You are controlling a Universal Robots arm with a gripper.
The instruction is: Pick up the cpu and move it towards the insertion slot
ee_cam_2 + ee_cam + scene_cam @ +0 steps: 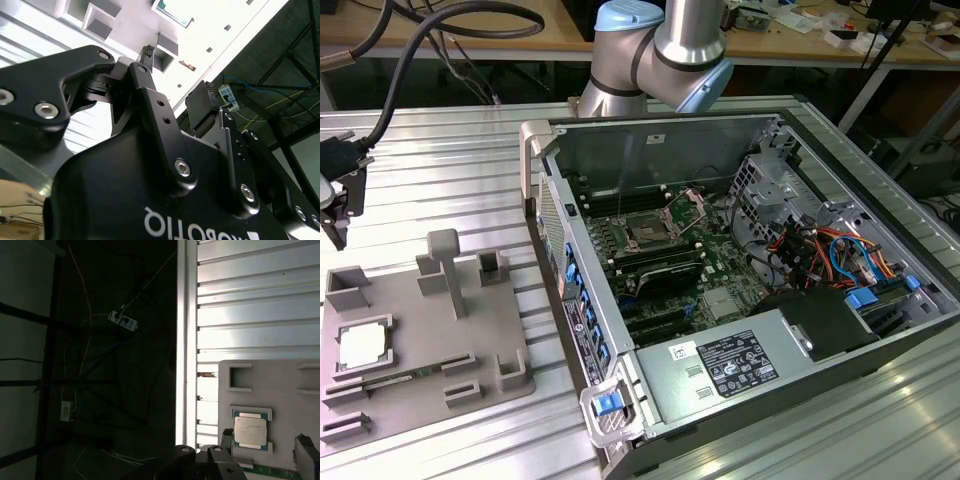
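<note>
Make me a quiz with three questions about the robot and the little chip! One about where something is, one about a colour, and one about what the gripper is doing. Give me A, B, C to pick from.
1. Where is the cpu?
A. on the floor
B. in a recess of the tray
C. on a shelf

2. What colour is the tray?
A. grey
B. yellow
C. red

3. How is the gripper?
A. shut tight with its fingers together
B. open with nothing in it
C. clamped on a cable

Answers:
1 B: in the exterior view the cpu lies flat in a square recess of the tray.
2 A: the tray and its raised blocks are plain grey.
3 B: in the second wrist view the fingers stand apart with nothing between them.
</note>
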